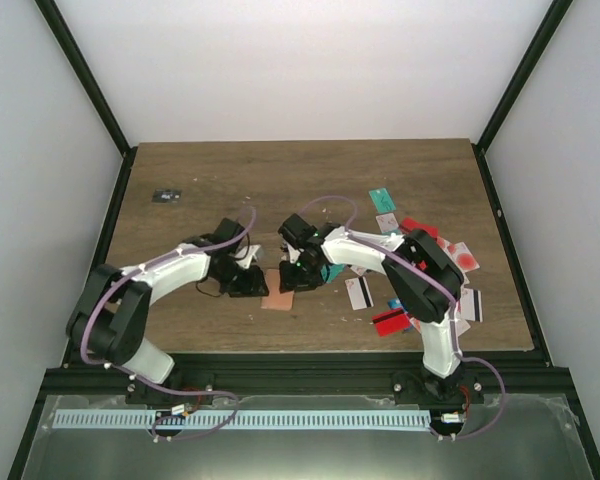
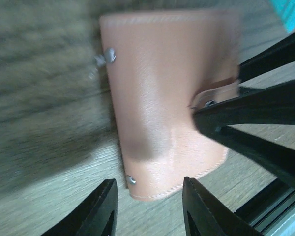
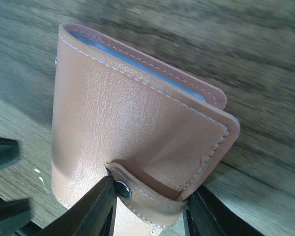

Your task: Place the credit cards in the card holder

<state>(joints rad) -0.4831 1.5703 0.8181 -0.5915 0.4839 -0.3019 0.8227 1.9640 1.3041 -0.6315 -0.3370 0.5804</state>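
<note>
Wood surface [image 1: 310, 170] inside white walls [image 1: 310, 60] | card holder [image 1: 277, 299] folded, centre near front edge | left gripper [image 2: 148, 211] jaws part-open over its edge | right gripper [image 3: 146, 211] jaws narrow, flanking tab [image 3: 152, 196], cannot tell if gripped | credit cards [image 1: 358, 292] scattered right, beside right arm | dark object [image 1: 165, 195] back-left | open room along back edge
</note>
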